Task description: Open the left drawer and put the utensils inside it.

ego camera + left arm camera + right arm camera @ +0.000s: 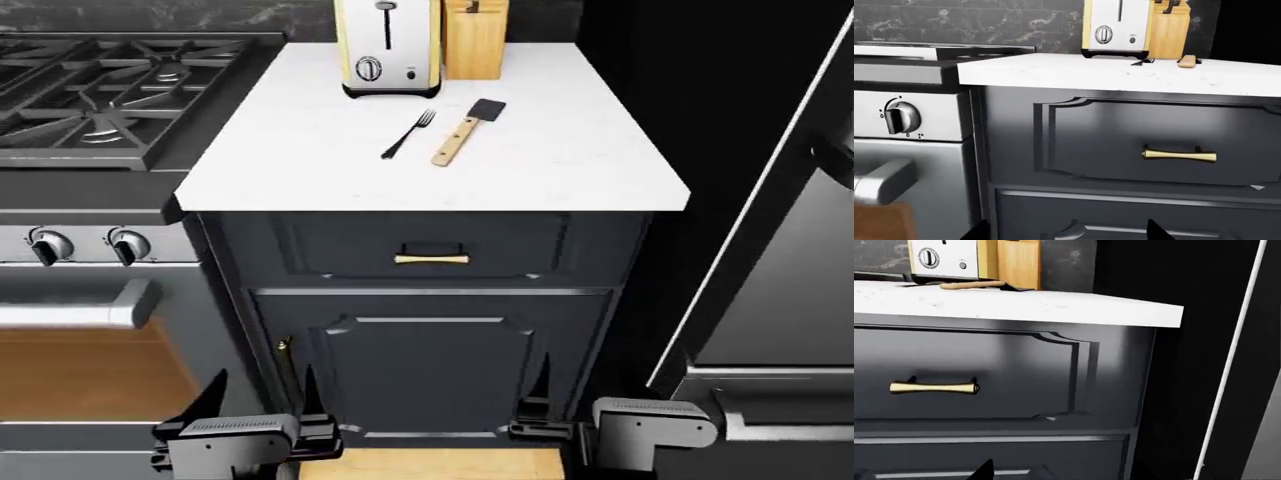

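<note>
Both hands hang low before the cabinet, the left hand (254,415) and right hand (554,405) with fingers apart, holding nothing. The left drawer (427,245) is shut; its brass handle (431,259) is small and could slip from a grip. On the tabletop (561,170), the fork (408,134) and spatula (465,133) lie close together, so grasping one may nudge the other.
</note>
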Robot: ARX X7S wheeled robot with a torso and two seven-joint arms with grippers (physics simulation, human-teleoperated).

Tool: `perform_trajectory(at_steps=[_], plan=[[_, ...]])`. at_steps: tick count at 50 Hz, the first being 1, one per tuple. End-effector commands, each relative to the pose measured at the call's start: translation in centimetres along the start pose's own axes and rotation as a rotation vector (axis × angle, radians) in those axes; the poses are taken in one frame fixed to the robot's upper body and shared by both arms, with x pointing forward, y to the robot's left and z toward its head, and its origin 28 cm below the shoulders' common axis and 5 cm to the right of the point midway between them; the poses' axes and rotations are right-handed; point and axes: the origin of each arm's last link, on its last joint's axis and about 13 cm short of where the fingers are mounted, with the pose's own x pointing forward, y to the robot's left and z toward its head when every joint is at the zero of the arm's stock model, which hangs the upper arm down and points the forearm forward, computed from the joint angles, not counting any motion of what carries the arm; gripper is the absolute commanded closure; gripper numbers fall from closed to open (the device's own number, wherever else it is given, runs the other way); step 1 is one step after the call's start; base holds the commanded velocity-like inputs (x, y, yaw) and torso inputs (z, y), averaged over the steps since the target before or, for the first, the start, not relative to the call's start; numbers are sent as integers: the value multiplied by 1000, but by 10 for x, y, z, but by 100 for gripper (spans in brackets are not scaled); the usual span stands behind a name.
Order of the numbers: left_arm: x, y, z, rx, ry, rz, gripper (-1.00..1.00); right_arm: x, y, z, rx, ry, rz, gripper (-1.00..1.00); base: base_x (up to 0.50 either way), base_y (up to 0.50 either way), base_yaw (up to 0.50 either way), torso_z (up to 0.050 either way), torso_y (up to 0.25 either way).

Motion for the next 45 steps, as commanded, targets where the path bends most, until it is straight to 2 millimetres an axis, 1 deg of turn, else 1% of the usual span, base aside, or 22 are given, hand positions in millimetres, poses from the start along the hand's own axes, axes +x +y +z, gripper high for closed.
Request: perform_trajectory(at_steps=[1, 20, 33, 42, 45], plan=[[-1, 0, 0, 1, 4, 4, -100, 0, 0, -1, 1, 0, 0, -100, 0, 500, 0, 0, 0], [-3, 2, 0, -3, 1, 5, -100, -1, 0, 1, 1, -4, -1, -100, 46, 500, 0, 0, 0], [-2, -3, 5, 4, 8, -7, -100, -1, -3, 2, 17, -8, -7, -100, 89, 500, 0, 0, 0], [0, -5, 6, 12, 29, -21, -100, 2, -4, 1, 32, -5, -20, -100, 140, 500, 0, 0, 0], [0, -7, 8, 22, 35, -38, -100, 3, -6, -3, 56, 2, -7, -100, 0, 0, 0, 0, 0]])
